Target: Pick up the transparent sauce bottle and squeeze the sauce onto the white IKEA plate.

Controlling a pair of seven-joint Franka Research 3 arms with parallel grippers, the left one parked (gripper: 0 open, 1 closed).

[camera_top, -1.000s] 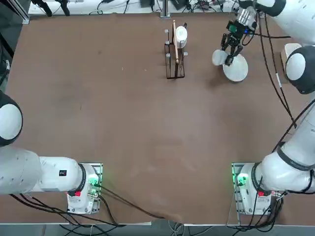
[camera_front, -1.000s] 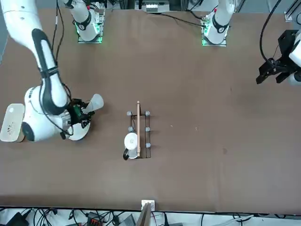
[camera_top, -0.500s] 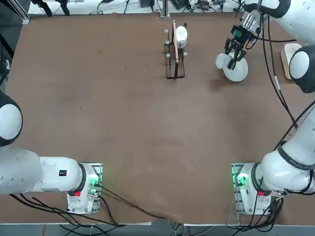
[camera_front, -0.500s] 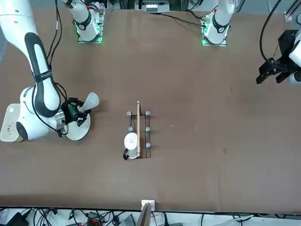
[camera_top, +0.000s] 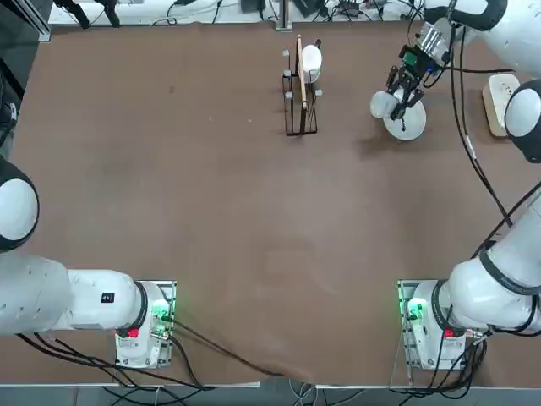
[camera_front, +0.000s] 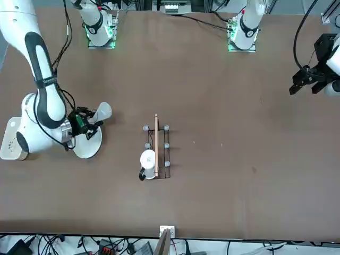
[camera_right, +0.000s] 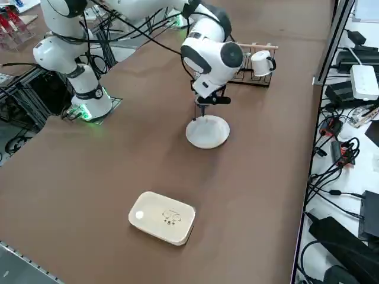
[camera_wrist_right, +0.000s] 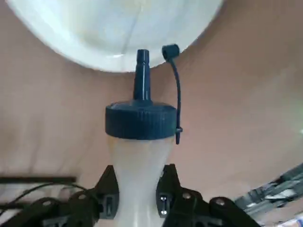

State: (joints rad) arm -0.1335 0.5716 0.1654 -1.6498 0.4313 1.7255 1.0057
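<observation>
My right gripper (camera_wrist_right: 139, 182) is shut on the body of the transparent sauce bottle (camera_wrist_right: 139, 156), a pale squeeze bottle with a dark blue cap and its small lid hanging open on a strap. The bottle (camera_top: 382, 103) is tipped over, nozzle pointing down at the near rim of the white plate (camera_wrist_right: 118, 33). In the top view the gripper (camera_top: 399, 91) hangs at the far right of the table, just above the plate (camera_top: 410, 127). The front view shows the bottle (camera_front: 102, 112) sticking out of the gripper (camera_front: 87, 121) over the plate (camera_front: 85, 149). No sauce shows on the plate (camera_right: 208, 133).
A black wire rack (camera_top: 300, 106) holding a white mug and a wooden stick stands at the back centre, left of the plate. A cream rounded block (camera_right: 163, 217) lies near the table's right edge. Brown tabletop stretches toward the arm bases.
The right gripper, still holding the bottle, has shifted a little toward the plate and the table's right side. The wrist has swung outward; the plate has not moved.
</observation>
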